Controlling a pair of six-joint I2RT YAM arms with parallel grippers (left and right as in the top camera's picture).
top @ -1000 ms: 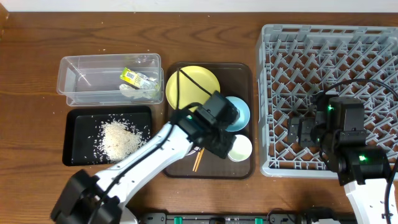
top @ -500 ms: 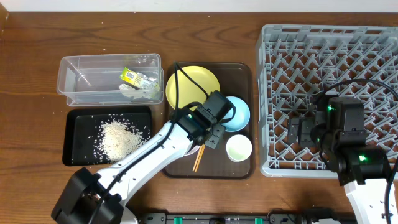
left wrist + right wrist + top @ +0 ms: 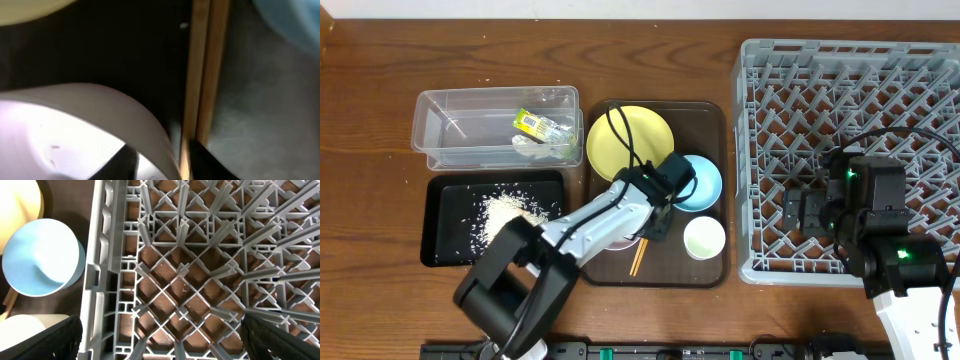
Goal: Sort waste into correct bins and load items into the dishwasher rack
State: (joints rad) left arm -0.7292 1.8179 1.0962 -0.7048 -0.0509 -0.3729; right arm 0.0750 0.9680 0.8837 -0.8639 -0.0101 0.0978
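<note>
My left gripper [image 3: 655, 222] [image 3: 161, 150] is down in the brown tray, closing on the rim of the white bowl [image 3: 623, 243] [image 3: 60, 130], one finger inside and one outside. The two chopsticks [image 3: 637, 260] [image 3: 202, 65] lie against the outer finger. The blue bowl [image 3: 708, 183], yellow plate [image 3: 620, 140] and white cup [image 3: 704, 238] sit on the same tray. My right gripper [image 3: 807, 212] [image 3: 160, 335] is open and empty over the left part of the grey rack [image 3: 850, 60] [image 3: 107, 255]. The wrapper [image 3: 542, 125] lies in the clear tub [image 3: 440, 105]. Rice [image 3: 510, 218] lies in the black tray [image 3: 435, 250].
The brown serving tray [image 3: 715, 115] stands between the bins and the rack. The left arm's black cable loops over the yellow plate. The blue bowl [image 3: 42, 255] and the cup [image 3: 30, 335] show just left of the rack wall in the right wrist view.
My left gripper has moved left from over the white cup to the white bowl and gone down onto its rim. The cup is now uncovered. The right arm has not moved.
</note>
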